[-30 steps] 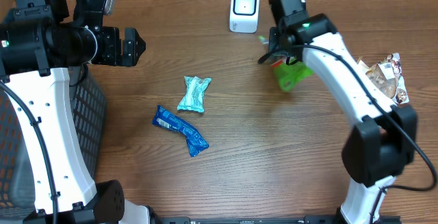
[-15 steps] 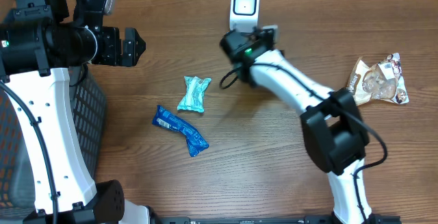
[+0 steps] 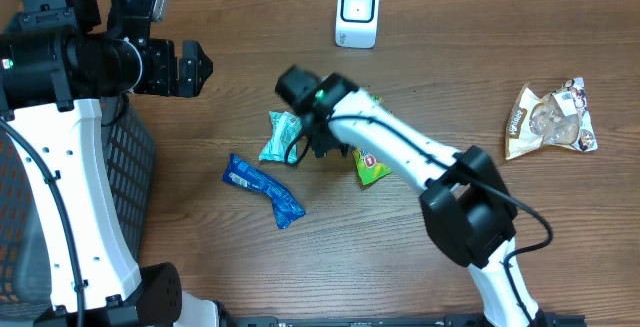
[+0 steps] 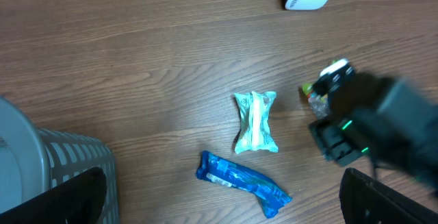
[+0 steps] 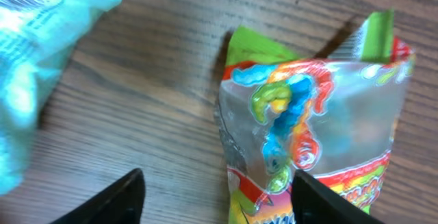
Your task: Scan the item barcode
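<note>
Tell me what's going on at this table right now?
The right gripper hangs open over the middle of the wooden table, just above a green gummy-candy packet that lies flat beside a pale teal packet. Nothing is gripped. The white barcode scanner stands at the far edge, apart from the green packet. The left gripper is open, off to the side above the grey mesh basket.
</note>
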